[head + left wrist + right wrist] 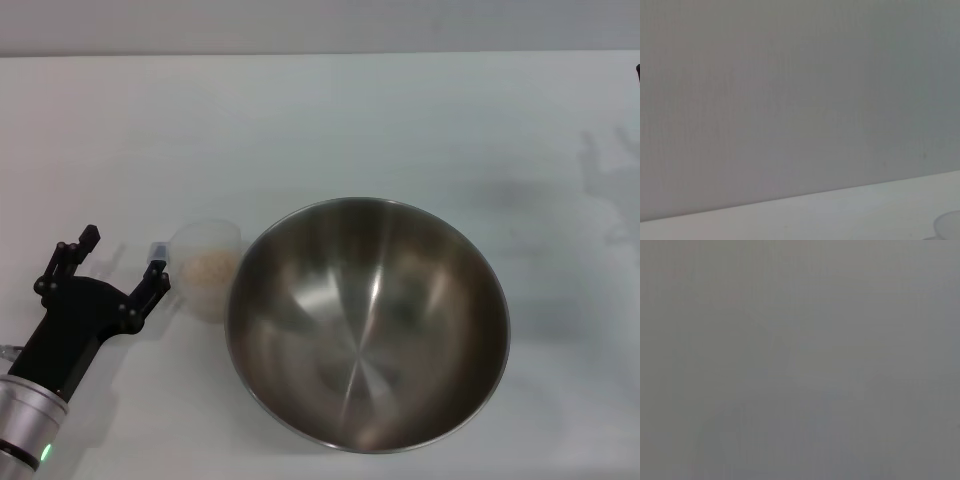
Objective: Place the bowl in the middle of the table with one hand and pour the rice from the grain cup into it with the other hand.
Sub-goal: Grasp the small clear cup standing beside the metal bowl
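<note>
Left black two-fingered gripper [122, 262] is hovering, jaws spread, beside the clear rice-filled plastic cup [207, 268] — clear of the wide steel bowl [367, 325].

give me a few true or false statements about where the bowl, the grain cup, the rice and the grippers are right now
1. The rice is in the grain cup. True.
2. The bowl already holds rice. False: its inside is bare steel.
3. The left gripper is open beside the cup. True.
4. The left gripper has lifted the cup over the bowl. False: the cup stands on the table, left of the bowl.
5. The right gripper grips the bowl's rim. False: no right gripper is in view.
</note>
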Action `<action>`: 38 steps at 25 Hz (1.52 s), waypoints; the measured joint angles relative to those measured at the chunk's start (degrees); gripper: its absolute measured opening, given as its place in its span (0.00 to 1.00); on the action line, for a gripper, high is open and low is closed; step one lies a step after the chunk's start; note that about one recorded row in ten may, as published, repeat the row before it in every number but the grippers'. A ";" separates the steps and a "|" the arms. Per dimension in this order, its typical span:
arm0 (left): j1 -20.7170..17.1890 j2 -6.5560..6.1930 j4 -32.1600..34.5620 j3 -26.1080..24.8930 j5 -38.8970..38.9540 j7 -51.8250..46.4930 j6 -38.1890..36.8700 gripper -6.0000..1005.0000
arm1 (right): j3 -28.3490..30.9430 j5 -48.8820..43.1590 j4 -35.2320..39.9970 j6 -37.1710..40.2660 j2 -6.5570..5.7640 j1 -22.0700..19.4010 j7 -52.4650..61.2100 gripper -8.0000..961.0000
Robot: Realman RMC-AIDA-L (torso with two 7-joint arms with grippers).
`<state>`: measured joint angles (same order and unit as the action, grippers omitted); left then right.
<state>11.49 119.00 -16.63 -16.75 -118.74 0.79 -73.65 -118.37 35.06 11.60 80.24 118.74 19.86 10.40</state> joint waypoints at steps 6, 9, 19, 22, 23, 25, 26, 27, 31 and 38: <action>0.24 0.00 -0.26 -0.78 0.00 0.00 1.14 0.79 | 0.00 0.00 0.00 -0.44 0.00 0.10 0.29 0.46; 0.27 0.00 -0.35 -0.79 0.00 0.00 1.17 0.79 | 0.00 0.00 0.00 -0.47 0.00 0.18 0.32 0.46; 0.38 0.09 -0.47 -0.54 -0.30 0.07 1.22 0.65 | 0.00 0.20 0.00 -0.61 0.00 0.13 0.36 0.46; 0.83 0.09 -0.59 -0.09 -0.40 0.01 1.21 0.54 | 0.00 0.25 0.00 -0.62 0.00 0.08 0.37 0.46; 0.95 0.09 -0.69 -0.06 -0.42 0.00 1.22 0.50 | 0.00 0.25 0.00 -0.62 0.00 0.08 0.37 0.46; 0.95 0.09 -0.69 -0.06 -0.42 0.00 1.22 0.42 | 0.00 0.30 0.00 -0.62 0.00 0.01 0.38 0.46; 1.09 0.09 -1.02 -0.04 -0.44 0.00 1.23 0.38 | 0.00 0.30 0.00 -0.62 0.00 0.01 0.38 0.46; 1.17 0.09 -1.10 -0.03 -0.44 0.00 1.23 0.32 | 0.00 0.34 -0.01 -0.62 0.00 -0.06 0.39 0.46; 1.49 0.09 -1.12 -0.02 -0.45 0.33 1.21 0.14 | 0.00 0.40 0.00 -0.62 0.00 -0.14 0.41 0.46; 2.68 0.09 -1.07 -0.52 -0.36 0.91 -0.02 0.05 | 0.00 0.45 -0.15 -0.29 0.02 -0.23 0.40 0.46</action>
<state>14.16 119.09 -17.70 -17.28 -119.10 1.71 -73.67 -118.37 35.51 11.45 79.95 118.76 19.63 10.80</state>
